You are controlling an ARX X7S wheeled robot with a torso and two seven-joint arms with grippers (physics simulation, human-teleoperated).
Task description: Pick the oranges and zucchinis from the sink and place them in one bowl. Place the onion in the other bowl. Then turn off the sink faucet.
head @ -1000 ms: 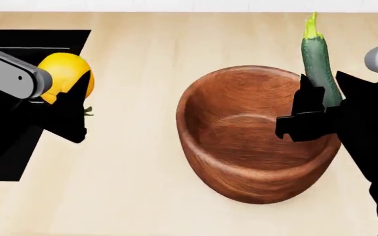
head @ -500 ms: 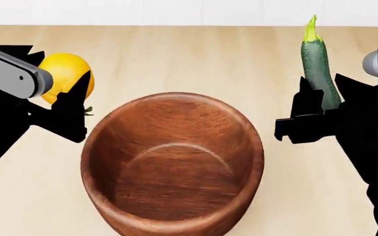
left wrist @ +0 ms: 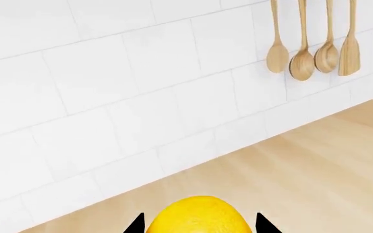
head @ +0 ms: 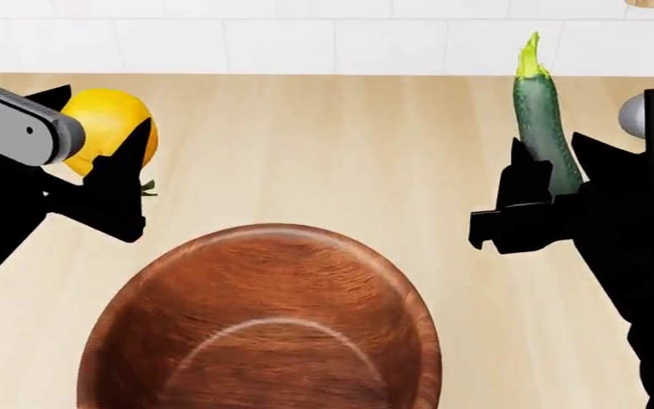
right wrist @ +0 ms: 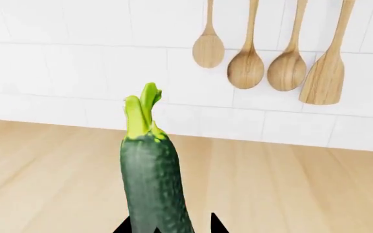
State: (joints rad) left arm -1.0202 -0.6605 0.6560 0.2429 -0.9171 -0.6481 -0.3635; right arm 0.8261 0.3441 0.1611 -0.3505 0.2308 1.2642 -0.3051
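Each gripper was clenched on produce: left gripper (head: 117,183) the yellow-orange leafed orange (head: 109,128), right gripper (head: 531,209) the glossy dark green zucchini (head: 543,128). Both needed centring above the reddish-brown wooden bowl (head: 259,324) before letting go.

My bowl (head: 259,324) sits on the counter (head: 339,153) straight before me, between my two arms; my left gripper (head: 106,183) is up to its left with the orange (head: 109,128) between its fingers; my right gripper (head: 531,200) is up to its right, the zucchini (head: 543,128) standing upright in it; behind the counter rises the wall (left wrist: 109,73), where wooden spoons (right wrist: 264,53) hang off to the right.
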